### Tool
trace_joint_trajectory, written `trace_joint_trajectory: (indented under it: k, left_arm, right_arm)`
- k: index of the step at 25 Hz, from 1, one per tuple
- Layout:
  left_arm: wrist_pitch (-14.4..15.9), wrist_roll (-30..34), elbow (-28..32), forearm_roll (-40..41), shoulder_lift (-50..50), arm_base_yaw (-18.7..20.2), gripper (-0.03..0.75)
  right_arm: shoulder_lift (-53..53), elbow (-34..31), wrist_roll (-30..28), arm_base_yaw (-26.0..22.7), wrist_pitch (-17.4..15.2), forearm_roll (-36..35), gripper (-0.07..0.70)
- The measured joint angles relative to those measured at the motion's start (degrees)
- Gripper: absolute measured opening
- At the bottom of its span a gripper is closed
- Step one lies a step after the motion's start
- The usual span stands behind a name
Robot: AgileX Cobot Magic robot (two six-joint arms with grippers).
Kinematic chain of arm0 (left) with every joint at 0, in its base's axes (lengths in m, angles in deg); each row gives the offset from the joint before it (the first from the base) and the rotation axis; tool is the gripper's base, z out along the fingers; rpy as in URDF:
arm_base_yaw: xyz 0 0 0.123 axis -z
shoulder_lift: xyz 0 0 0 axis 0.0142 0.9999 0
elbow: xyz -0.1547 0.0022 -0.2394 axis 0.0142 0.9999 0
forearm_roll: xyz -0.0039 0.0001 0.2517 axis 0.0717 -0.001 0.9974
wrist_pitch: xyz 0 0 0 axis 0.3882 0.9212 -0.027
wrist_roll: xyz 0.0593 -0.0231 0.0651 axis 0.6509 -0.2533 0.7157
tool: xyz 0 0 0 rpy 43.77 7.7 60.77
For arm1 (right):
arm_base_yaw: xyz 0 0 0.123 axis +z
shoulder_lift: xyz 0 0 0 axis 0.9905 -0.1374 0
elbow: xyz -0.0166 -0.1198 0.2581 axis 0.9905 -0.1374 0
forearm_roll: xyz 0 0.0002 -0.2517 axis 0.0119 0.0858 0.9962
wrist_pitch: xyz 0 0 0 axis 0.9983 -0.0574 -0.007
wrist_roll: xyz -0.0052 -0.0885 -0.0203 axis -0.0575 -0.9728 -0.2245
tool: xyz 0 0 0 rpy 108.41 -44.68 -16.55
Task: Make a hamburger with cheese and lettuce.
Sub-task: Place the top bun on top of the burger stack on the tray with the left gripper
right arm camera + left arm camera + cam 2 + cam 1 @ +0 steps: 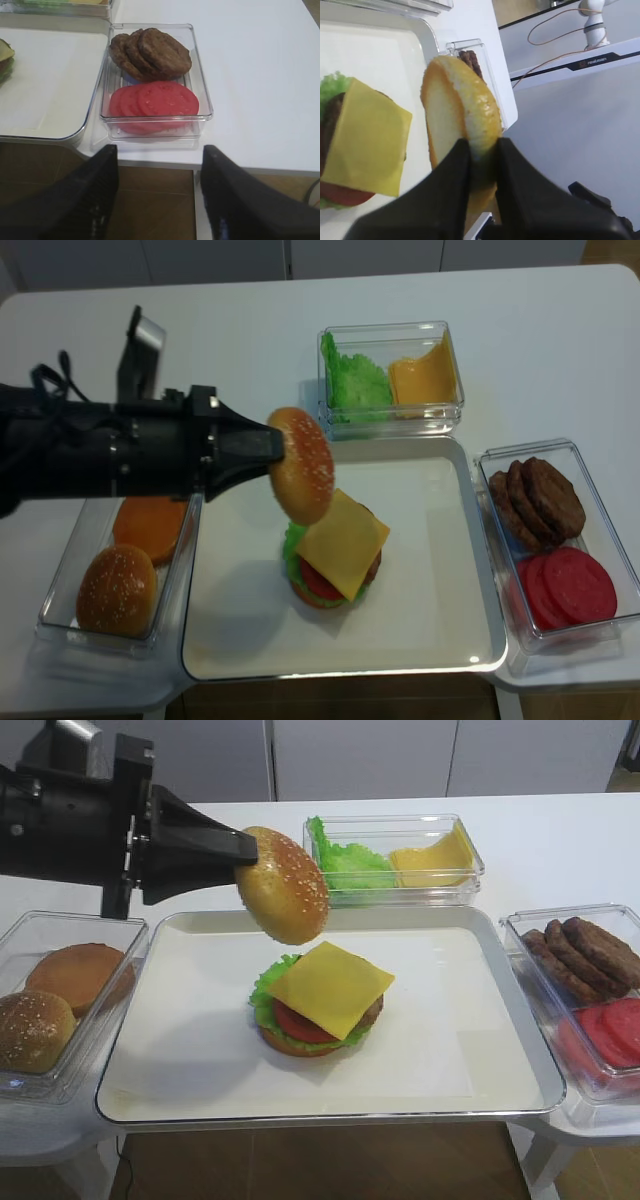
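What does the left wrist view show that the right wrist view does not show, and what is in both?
Only the left wrist view: the left gripper shut on the sesame bun top, held on edge, and the cheese lying on the hamburger, with lettuce showing at its edge.

Only the right wrist view: the tomato slices lying in the clear box, and the open right gripper at the bottom of the view.

Both: the white tray, a part of the hamburger and the brown patties.
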State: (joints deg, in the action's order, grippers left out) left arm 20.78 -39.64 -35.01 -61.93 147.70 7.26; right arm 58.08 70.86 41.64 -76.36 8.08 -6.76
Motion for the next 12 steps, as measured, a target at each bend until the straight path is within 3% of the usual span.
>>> trace_joint_trajectory:
  k: [12]
  left_arm:
    - [-0.7,2.1,0.0,-6.8,8.2,5.9,0.113]
  right_arm:
    - [0.0,0.0,0.0,0.0,0.0,0.0,0.403]
